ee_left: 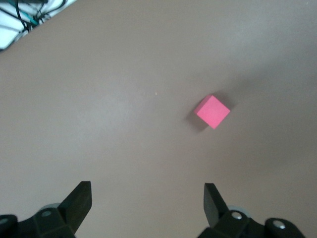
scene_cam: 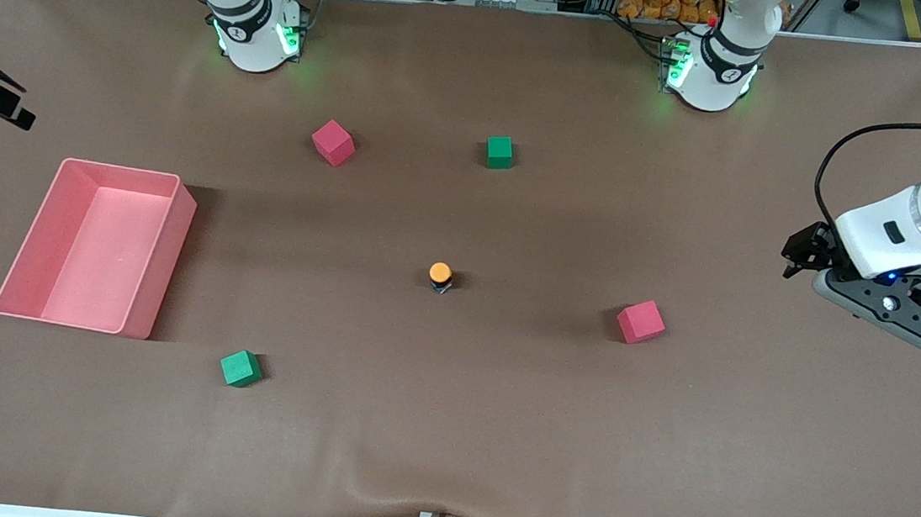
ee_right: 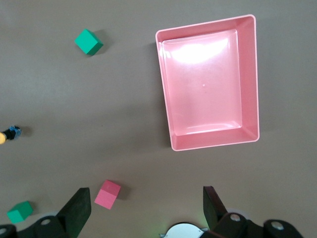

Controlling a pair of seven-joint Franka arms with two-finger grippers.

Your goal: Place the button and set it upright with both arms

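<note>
The button (scene_cam: 440, 274) stands near the table's middle with its orange cap up on a dark body; in the right wrist view the button (ee_right: 8, 134) shows at the picture's edge. My left gripper (scene_cam: 795, 259) hangs in the air over the left arm's end of the table, well away from the button. Its fingers (ee_left: 79, 199) are spread wide, so the left gripper (ee_left: 147, 198) is open over bare table. My right gripper (ee_right: 146, 203) is up high over the table by its own base (ee_right: 185, 231), open and holding nothing. It is at the left edge of the front view.
A pink bin (scene_cam: 121, 168) sits toward the right arm's end. Red cubes (scene_cam: 333, 142) (scene_cam: 640, 321) and green cubes (scene_cam: 499, 152) (scene_cam: 240, 368) lie scattered around the button. The left wrist view shows one red cube (ee_left: 213, 111).
</note>
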